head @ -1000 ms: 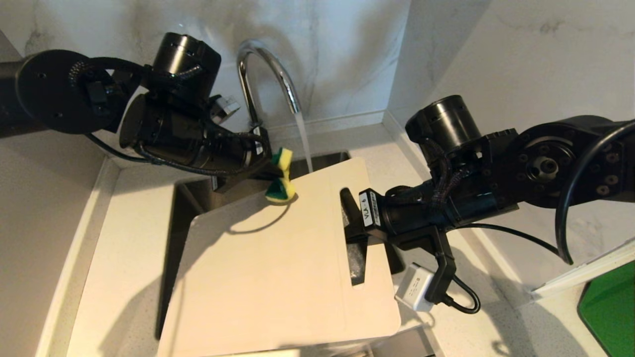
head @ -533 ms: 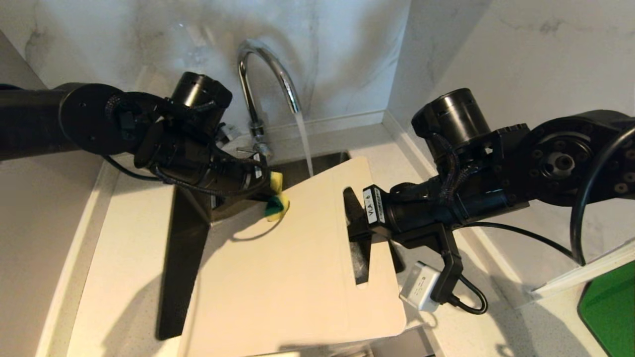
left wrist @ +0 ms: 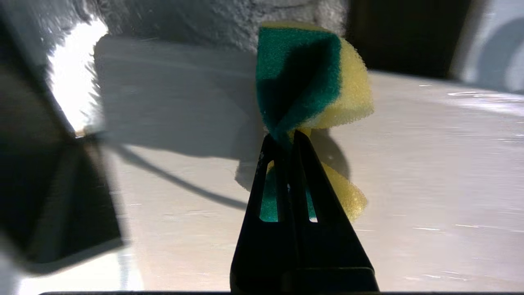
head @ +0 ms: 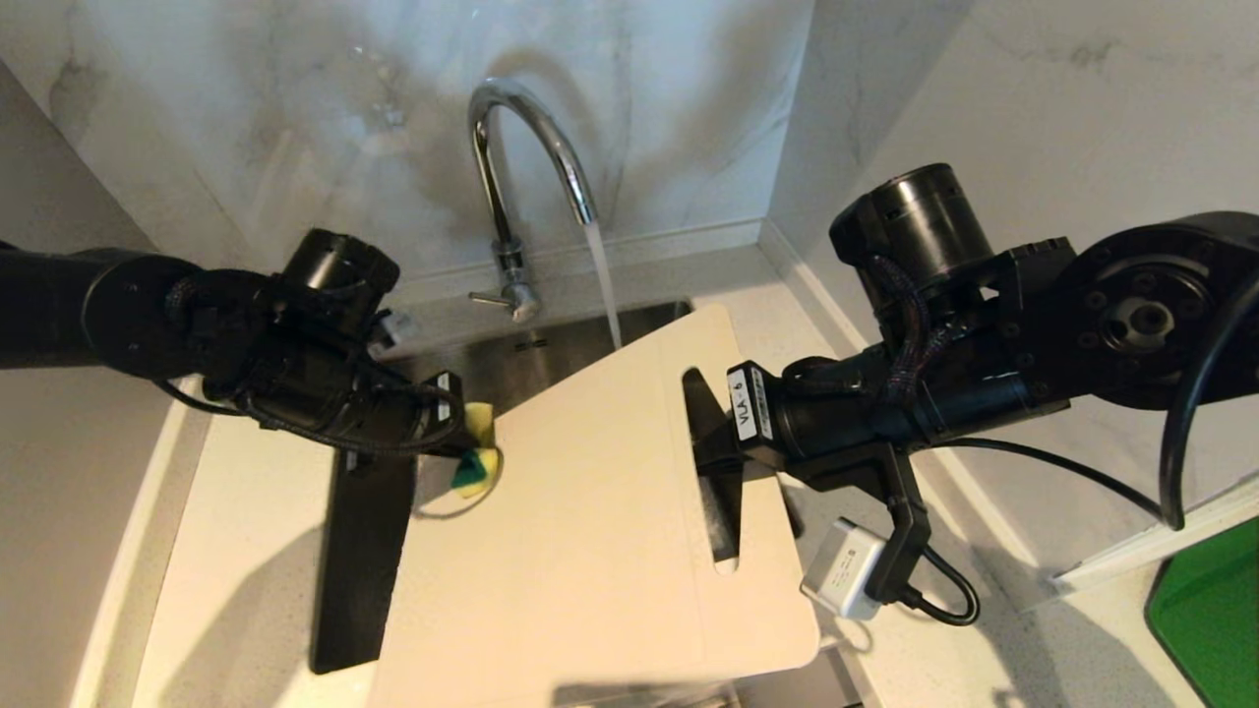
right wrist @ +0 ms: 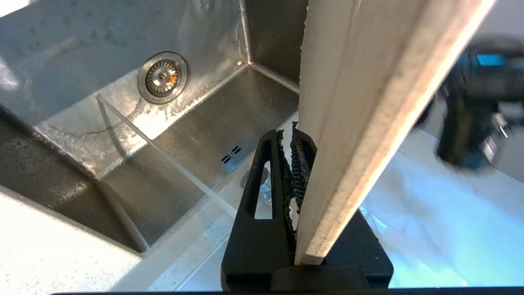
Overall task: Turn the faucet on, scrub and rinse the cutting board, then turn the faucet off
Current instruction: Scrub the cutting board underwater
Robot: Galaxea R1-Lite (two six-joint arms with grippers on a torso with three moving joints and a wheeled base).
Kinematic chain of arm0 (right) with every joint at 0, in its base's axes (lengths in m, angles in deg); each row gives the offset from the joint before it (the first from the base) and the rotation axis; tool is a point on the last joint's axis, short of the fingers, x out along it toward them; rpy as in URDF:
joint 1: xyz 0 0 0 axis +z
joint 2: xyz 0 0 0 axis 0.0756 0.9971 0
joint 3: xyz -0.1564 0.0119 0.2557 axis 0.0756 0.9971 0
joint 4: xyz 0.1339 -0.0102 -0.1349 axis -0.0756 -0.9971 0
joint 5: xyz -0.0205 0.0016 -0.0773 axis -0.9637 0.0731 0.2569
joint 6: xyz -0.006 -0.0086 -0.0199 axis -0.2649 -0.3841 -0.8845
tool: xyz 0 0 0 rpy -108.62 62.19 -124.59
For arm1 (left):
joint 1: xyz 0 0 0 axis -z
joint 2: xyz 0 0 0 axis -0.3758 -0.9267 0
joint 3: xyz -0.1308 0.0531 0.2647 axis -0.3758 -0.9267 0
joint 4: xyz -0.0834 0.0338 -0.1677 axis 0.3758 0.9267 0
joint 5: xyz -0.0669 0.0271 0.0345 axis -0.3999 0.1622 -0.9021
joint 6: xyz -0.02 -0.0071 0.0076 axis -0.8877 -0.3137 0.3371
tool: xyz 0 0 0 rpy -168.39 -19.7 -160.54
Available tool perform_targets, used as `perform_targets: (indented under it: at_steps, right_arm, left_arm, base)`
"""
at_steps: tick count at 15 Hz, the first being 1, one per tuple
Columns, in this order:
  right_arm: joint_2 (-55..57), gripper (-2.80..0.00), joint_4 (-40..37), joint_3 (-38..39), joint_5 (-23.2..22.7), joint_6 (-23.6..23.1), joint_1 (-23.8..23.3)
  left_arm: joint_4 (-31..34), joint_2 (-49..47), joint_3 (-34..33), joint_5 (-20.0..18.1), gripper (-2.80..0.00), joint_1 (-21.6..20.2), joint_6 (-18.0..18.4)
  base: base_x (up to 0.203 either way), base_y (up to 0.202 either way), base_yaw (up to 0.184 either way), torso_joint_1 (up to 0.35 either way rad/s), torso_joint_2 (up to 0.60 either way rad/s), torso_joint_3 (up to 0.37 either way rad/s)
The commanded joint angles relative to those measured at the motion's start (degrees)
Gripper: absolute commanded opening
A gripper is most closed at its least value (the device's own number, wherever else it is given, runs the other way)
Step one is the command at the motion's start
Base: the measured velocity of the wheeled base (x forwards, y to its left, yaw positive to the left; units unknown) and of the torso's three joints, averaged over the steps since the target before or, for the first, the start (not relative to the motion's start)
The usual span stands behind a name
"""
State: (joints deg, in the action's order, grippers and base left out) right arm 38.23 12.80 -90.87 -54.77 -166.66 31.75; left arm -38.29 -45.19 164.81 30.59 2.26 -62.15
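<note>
Water's running from the faucet (head: 531, 147), right end effector (head: 710, 447) clamped on the cutting board (head: 600, 531), left end effector (head: 462, 447) pinching a sponge (head: 477, 462) at its edge, so scrubbing's underway, rinse and shutoff left.

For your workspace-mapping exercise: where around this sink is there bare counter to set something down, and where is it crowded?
Free: counter left of the sink, and the strip behind it beside the faucet. Crowded: over the sink, where the right gripper holds the cutting board and the left gripper the sponge.
</note>
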Motion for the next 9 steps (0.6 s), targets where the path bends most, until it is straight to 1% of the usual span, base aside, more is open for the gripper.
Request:
perform_targets:
  at_steps: [1,3,5,8,9]
  right_arm:
    - [-0.1,-2.8,-0.1,-0.1,-0.2,-0.8,0.0]
    - [-0.3,-2.8,-0.1,-0.2,-0.3,-0.5,0.0]
    - [-0.6,-2.8,-0.1,-0.2,-0.2,-0.4,0.0]
    - [-0.7,-2.8,-0.1,-0.1,-0.3,-0.4,0.0]
    - [-0.6,-2.8,-0.1,-0.1,-0.2,-0.4,0.0]
  left_arm:
    - [-3.1,3.0,-8.0,-0.8,-2.8,-4.9,2.0]
    - [-6.5,4.1,-13.5,-3.0,-2.8,-10.6,5.1]
    - [-9.0,4.6,-17.3,-5.0,-2.8,-16.2,7.8]
    - [-9.7,5.4,-19.4,-7.9,-2.8,-22.4,11.5]
    - [-9.7,6.4,-19.0,-9.0,-2.8,-23.2,12.1]
  base:
    - [0.0,0.0,0.0,0.0,0.0,0.0]
    - [0.0,0.0,0.0,0.0,0.0,0.0]
    - [0.0,0.0,0.0,0.0,0.0,0.0]
    - [0.0,0.0,0.0,0.0,0.0,0.0]
    - [0.0,0.0,0.0,0.0,0.0,0.0]
